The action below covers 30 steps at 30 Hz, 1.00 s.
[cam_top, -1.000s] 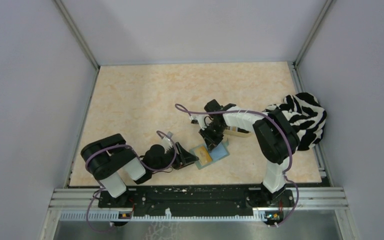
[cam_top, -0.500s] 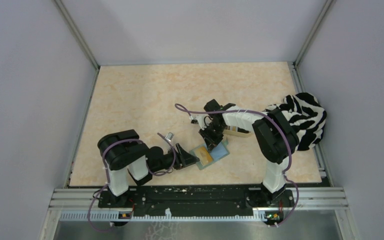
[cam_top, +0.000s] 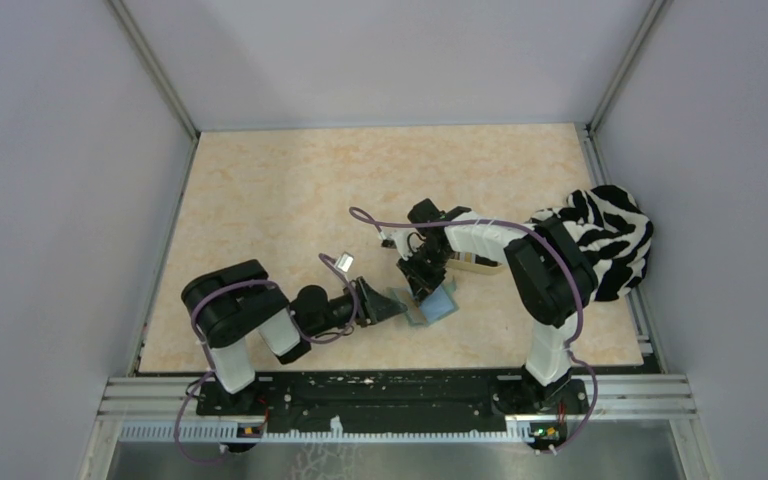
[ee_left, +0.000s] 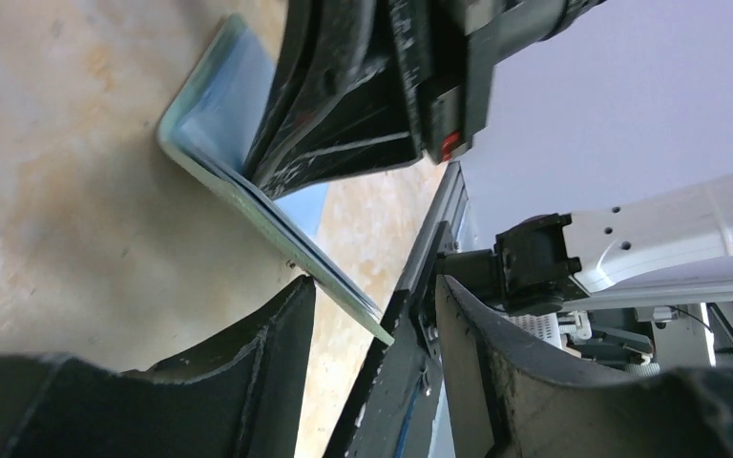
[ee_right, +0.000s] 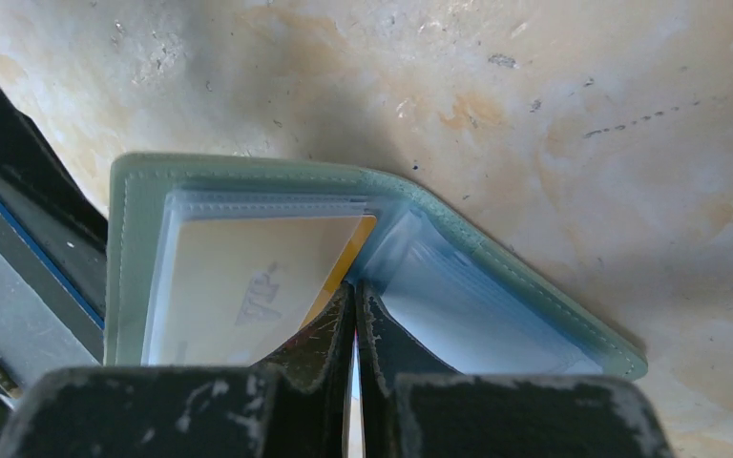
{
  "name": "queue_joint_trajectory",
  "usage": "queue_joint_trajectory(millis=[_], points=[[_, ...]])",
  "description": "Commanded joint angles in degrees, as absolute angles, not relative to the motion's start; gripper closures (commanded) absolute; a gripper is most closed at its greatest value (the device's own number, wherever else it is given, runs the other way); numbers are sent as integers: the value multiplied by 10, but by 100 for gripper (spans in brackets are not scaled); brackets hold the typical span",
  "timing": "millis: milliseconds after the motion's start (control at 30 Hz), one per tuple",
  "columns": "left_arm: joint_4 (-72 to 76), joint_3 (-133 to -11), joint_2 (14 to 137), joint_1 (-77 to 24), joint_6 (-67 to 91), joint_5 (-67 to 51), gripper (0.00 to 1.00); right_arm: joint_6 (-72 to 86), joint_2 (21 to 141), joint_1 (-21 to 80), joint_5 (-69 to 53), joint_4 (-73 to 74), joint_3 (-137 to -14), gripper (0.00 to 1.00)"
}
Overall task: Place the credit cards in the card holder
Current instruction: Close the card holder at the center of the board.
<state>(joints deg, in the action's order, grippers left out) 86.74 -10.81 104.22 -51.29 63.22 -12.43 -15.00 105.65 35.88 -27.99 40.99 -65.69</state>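
While the card holder (cam_top: pixel 440 303) lies on the tabletop (cam_top: pixel 280 200) between the two arms, near the front edge, it is seen partly folded, its two leaves set at an angle to each other. The right gripper (ee_right: pixel 354 291) is pressed down into the fold, its jaws closed together with nothing seen between them and the tips set against the light blue-green lining. A yellow-gold card (ee_right: pixel 248 277) is seen tucked inside the clear pocket of one leaf, its corner just beside the tips of the right jaws. The left gripper (ee_left: pixel 374 283) is held low beside the holder with its jaws parted, and the free edge of one leaf is seen between them; whether either finger touches that edge cannot be told. A zebra-striped cloth (cam_top: pixel 615 235) is draped at the right edge of the tabletop, well apart from the holder
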Motion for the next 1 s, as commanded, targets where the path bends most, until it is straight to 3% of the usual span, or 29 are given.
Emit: queue_joint_trajectory(millis=[0,533,667,767,967], points=[[939,-125,1026,-514,608,-123,44,-158,1044,366,-303,413,-664,98],[832,-198,1031,-514,582,-139,45,-171,926,274,-317,407,-663,92],[783,-221,1029,-514,566,-137,45,-184,905,255,-279,411,-665,83],[749,-236,1030,-514,553,-133,50,-197,894,242,-251,418,-666,78],[674,-275,1044,-514,532,-132,55,-211,894,237,-206,433,-666,77]])
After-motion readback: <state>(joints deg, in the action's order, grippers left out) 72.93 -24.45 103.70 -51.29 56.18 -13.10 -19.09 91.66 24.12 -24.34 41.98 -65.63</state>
